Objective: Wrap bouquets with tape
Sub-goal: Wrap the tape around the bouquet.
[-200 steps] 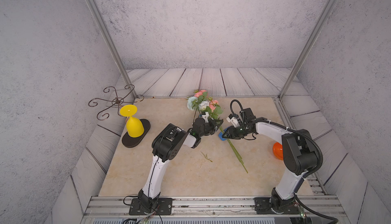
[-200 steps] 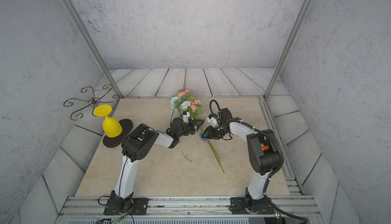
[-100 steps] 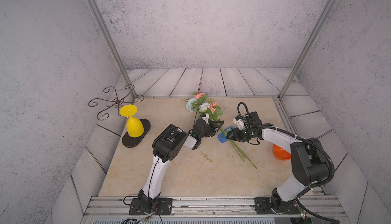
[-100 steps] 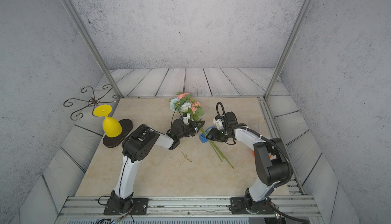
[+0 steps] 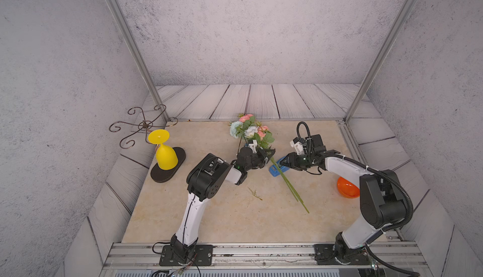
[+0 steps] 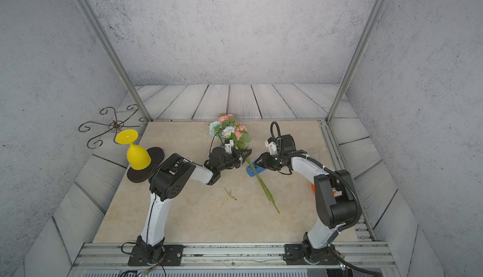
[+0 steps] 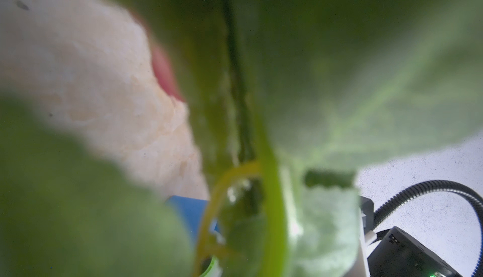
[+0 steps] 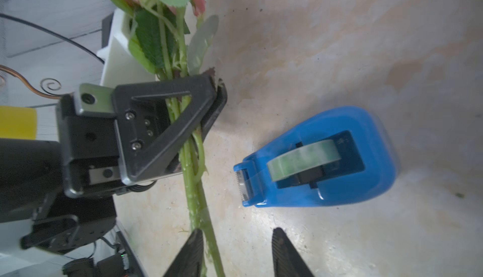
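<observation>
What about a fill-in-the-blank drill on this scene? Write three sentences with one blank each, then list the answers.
The left gripper is shut on the bouquet's green ____.
The tape dispenser on the table is coloured ____.
The right gripper's jaws stand ____, clamped on nothing.
Missing words: stems; blue; open.

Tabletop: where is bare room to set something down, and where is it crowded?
Free: the near strip of table in front of the loose sprig and stem ends; also between the yellow glass and the bouquet. Crowded: the middle, where the left gripper clamps the stems beside the tape dispenser and open right gripper.
</observation>
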Robot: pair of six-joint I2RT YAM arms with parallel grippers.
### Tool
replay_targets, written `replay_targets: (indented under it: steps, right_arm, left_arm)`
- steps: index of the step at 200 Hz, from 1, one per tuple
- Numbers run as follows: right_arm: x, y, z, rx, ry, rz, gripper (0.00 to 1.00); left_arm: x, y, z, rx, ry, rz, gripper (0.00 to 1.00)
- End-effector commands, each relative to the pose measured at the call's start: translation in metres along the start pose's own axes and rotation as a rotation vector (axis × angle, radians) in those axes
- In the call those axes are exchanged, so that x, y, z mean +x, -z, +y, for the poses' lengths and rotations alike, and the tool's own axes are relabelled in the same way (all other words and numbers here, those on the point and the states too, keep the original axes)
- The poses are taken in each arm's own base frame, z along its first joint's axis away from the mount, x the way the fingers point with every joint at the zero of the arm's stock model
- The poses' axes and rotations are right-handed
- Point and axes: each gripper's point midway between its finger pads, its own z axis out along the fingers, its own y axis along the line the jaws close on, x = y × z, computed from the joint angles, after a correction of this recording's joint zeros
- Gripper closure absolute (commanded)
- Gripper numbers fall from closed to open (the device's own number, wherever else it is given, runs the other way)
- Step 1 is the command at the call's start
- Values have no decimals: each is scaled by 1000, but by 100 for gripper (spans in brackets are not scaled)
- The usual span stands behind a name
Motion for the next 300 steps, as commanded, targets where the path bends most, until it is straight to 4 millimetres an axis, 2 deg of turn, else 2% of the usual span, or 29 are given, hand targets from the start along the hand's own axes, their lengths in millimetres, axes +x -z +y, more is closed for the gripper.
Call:
replay_targets:
  steps: [1,12,38,64,102,127,131,142,162,196,221,230,257,289,300]
  right_arm:
    - [8,-1,13,-70,-27,19,47]
    - [13,-6,14,-77,-15,54,44]
    - [22,-20,8,-24,29,127,46]
    - [18,-26,6,-5,35,138,56]
    - [32,-33,3,13,41,180,61]
    - [42,-28,-2,67,64,197,60]
    - [42,-27,-3,71,63,189,61]
    - [43,-26,-4,81,60,176,74]
    - [39,-25,-5,96,68,169,86]
    - [29,-9,-14,232,130,150,97]
    - [25,0,-11,281,203,154,100]
    - [25,0,-8,297,241,157,100]
    - [23,-3,4,299,342,160,100]
    - [15,-8,13,356,429,157,100]
    - [13,-10,16,361,443,149,100]
  left_arm:
    - [0,-3,-42,115,-58,14,100]
    - [0,-4,-42,115,-62,15,100]
    - [-1,-6,-46,123,-62,16,100]
    - [-1,-3,-44,118,-57,5,100]
    - [-5,-4,-49,129,-59,-7,100]
    - [-5,-6,-51,126,-66,-3,100]
    - [-5,-6,-52,127,-66,-4,100]
    - [-5,-6,-52,128,-68,1,100]
    - [-2,-4,-47,114,-63,6,100]
    - [-1,4,-34,50,-69,0,100]
    - [7,9,-13,-82,-63,30,100]
    - [8,13,-7,-135,-71,36,93]
    - [20,20,5,-299,-98,104,82]
    - [36,31,23,-474,-43,168,66]
    - [37,32,22,-496,-58,169,63]
